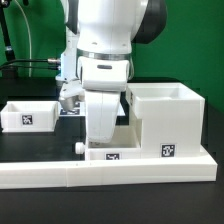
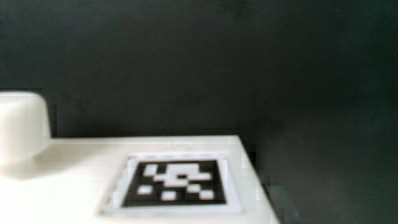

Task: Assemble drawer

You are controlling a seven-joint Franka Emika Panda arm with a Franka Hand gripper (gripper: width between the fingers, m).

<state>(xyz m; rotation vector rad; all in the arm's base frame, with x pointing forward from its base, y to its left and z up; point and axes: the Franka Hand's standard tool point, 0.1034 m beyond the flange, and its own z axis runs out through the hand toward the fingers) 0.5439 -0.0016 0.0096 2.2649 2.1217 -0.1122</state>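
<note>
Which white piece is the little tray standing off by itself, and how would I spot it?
Start at the white robot arm in the middle; the tall housing is on the exterior view's right. The lone tray sits on the exterior view's left, shallow, open-topped, one square tag on its side, standing alone.

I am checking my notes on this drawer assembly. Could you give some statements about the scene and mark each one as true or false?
1. The large housing stands on the exterior view's right. True.
2. One small tray lies apart from it, on the exterior view's left. True.
3. The table is white. False: it is black.
4. The wrist view shows two tags. False: only one tag shows there.
</note>
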